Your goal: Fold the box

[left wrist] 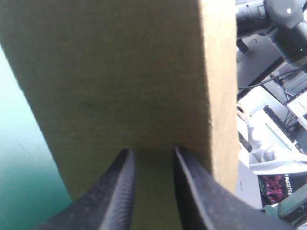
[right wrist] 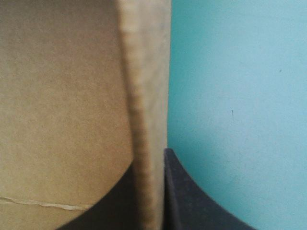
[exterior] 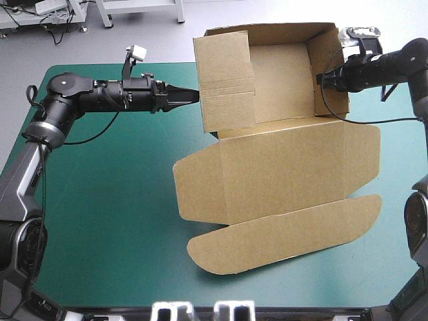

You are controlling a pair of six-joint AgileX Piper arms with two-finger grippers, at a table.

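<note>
The brown cardboard box [exterior: 281,174] is held up above the bench [exterior: 120,200] with the teal-green cover, a bit right of the middle and reaching up to the far edge. Its far part is an open tray with the walls standing up. Its lid [exterior: 294,167] hangs open, on the near side of the tray, and a long curved flap [exterior: 281,234] is at the near end of the lid. The left end effector [exterior: 194,95] comes in from the left and points at the tray's left wall [exterior: 224,80] from the outside. In the left wrist view its two black fingers [left wrist: 122,177] stand a little apart, with a thin gap, and the tips are right at the brown wall [left wrist: 120,72]; nothing sits between them. The right end effector [exterior: 324,78] comes in from the right at the tray's right wall [exterior: 331,53]. In the right wrist view it is almost shut [right wrist: 149,160], with the edge of the brown wall [right wrist: 144,96] pinched between its fingers, and the teal-green cover [right wrist: 240,96] shows beside it.
</note>
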